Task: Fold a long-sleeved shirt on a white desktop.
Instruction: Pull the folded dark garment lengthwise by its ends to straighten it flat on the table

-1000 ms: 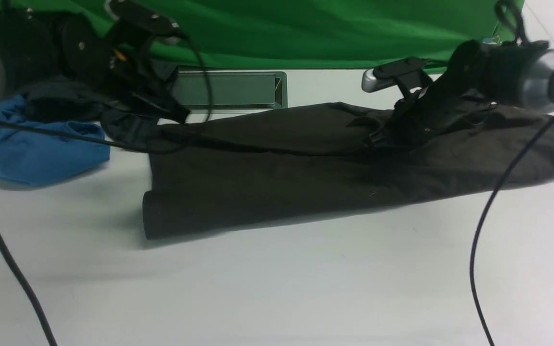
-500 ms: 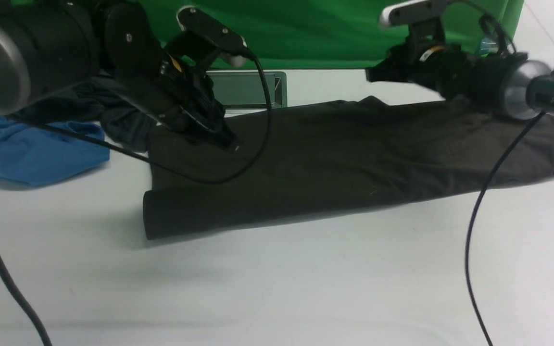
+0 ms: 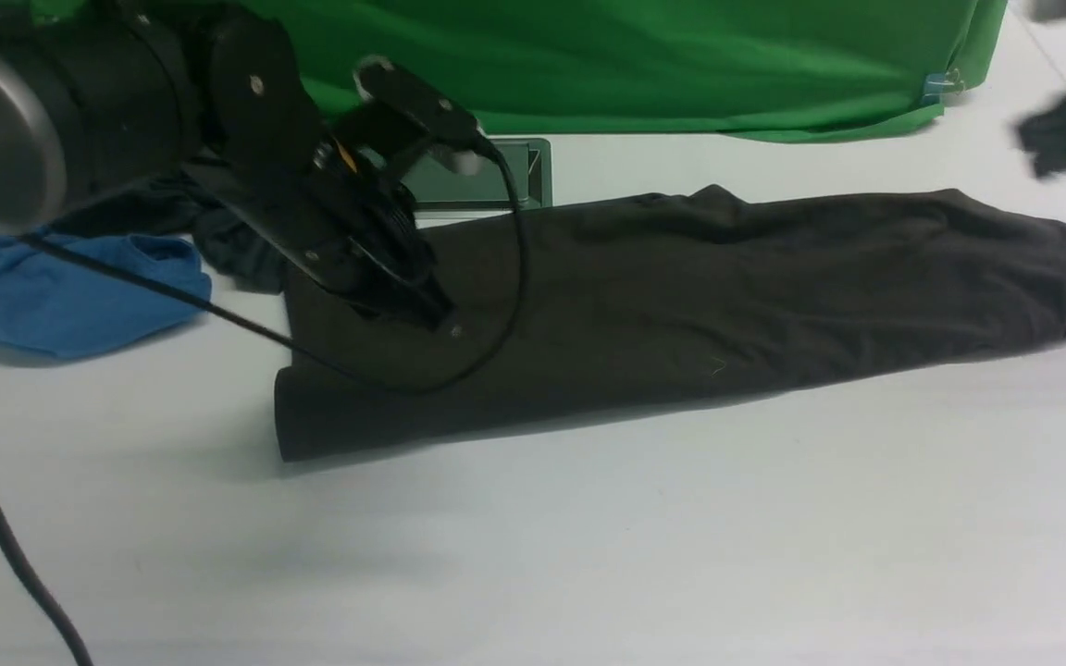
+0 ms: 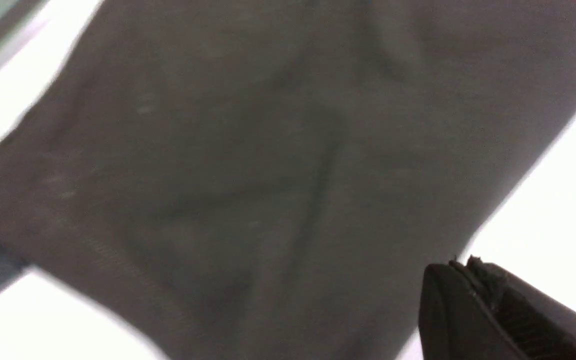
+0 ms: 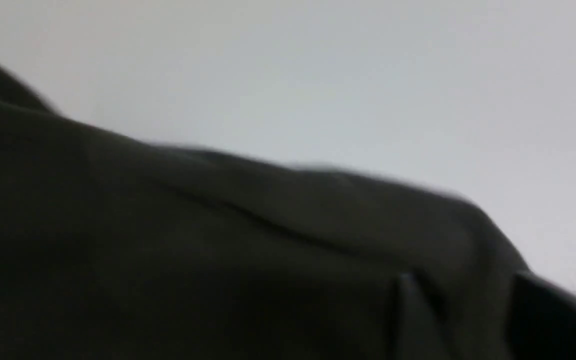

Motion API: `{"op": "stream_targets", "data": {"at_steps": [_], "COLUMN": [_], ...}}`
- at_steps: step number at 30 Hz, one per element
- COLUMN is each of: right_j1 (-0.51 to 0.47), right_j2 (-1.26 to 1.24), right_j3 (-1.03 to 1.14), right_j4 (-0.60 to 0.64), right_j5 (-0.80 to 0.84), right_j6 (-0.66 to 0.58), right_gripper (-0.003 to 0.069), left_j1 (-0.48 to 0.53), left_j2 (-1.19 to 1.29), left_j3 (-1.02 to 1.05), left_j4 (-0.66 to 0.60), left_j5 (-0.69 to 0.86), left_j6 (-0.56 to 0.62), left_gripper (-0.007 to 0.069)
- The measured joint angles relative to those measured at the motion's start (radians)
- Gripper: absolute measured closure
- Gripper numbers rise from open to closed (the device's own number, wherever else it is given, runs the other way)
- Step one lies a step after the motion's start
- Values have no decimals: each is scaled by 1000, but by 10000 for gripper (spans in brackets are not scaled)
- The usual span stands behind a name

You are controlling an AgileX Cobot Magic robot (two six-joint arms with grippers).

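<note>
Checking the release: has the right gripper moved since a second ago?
Yes. The right gripper lifted off the long-sleeved shirt and swung right, past the edge of the green backdrop.

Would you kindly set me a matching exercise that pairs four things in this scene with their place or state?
1. long-sleeved shirt
2. blue garment
3. green cloth backdrop
4. left hand

A. shut, at the shirt's left end
B. hangs behind the white desktop
C. crumpled at the far left
D. laid out long across the middle

Pairs: 1-D, 2-C, 3-B, 4-A.
</note>
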Motion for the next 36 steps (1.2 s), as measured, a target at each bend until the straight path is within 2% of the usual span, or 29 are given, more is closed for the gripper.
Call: {"op": "stream_targets", "data": {"at_steps": [1,2,3,5,10,20,22,24,25,26,28,31,36], "right_j1": [-27,-41,-55,-74,-86,-74,-63,-42,-29,-24,-10,-7,-39], "right_j2": [15,23,40,69,128,201,206,208,208,208,208,203,138], "right_j3": [0,0,0,0,0,-5,-7,-11,-13,-14,-14,-14,12], "right_j4": [-3,-3,-3,-2,8,54,51,51,52,52,59,62,59], "right_j5": [6,7,4,-15,-41,-93,-99,-102,-97,-95,-79,-52,92], "right_j6": [10,17,21,24,30,29,27,26,26,26,15,12,11], "right_gripper": [165,103,50,-3,-30,-20,20,123,209,251,446,558,568], "left_j1": [-15,-25,-38,-57,-72,-72,-72,-72,-72,-72,-72,-72,-72], "left_j2": [-3,-6,-8,-10,-10,-10,-10,-16,-24,-32,-68,-103,-254], "left_j3": [25,43,65,105,153,157,157,158,158,158,159,159,161], "left_j4": [-8,-12,-19,-28,-48,-54,-56,-56,-55,-52,-45,-44,-44], "left_j5": [-15,-25,-36,-57,-77,-72,-71,-70,-69,-69,-72,-78,-94], "left_j6": [3,4,6,10,23,32,33,38,39,39,42,42,42], "left_gripper": [606,606,606,606,606,606,606,606,606,606,606,606,606]}}
